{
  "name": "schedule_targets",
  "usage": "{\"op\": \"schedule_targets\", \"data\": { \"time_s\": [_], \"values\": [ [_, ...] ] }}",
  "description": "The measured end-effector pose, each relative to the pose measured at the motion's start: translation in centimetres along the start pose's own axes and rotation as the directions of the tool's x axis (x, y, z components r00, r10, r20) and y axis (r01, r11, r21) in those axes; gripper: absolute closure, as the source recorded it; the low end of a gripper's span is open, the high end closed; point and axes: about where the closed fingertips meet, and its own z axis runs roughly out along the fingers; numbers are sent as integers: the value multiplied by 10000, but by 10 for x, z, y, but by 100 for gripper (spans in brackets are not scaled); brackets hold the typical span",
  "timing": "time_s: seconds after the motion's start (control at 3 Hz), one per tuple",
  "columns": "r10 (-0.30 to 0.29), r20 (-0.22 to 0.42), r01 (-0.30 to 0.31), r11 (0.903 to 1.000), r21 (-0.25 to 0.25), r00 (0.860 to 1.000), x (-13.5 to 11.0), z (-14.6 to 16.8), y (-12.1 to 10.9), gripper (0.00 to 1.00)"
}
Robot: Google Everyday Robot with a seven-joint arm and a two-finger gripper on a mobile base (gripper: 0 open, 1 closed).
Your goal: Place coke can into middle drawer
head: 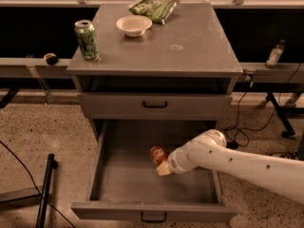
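Camera view: gripper (pixel 163 167) clasps coke can (pixel 157 154), at its 11 o'clock, over middle drawer (pixel 123 179) floor. Placement step; next requires lowering, then release.

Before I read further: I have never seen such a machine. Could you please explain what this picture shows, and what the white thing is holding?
This picture is from a single camera looking down at the front of a grey metal cabinet. The white tube that comes in from the right is a robot's arm. Its gripper is inside the wide grey open middle drawer. The fingers are closed on a small red-orange coke can, which is tilted. On the cabinet top are a green soda can, a pale round bowl and a green snack bag. The upper grey drawer front is shut.
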Motion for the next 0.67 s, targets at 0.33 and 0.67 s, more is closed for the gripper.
{"op": "schedule_targets", "data": {
  "time_s": [0.33,0.67],
  "values": [
    [-520,-40,519,9982,-303,9986,-32,28,5,100],
    [-1058,-74,1052,9927,-587,9944,-69,57,12,100]
  ]
}}
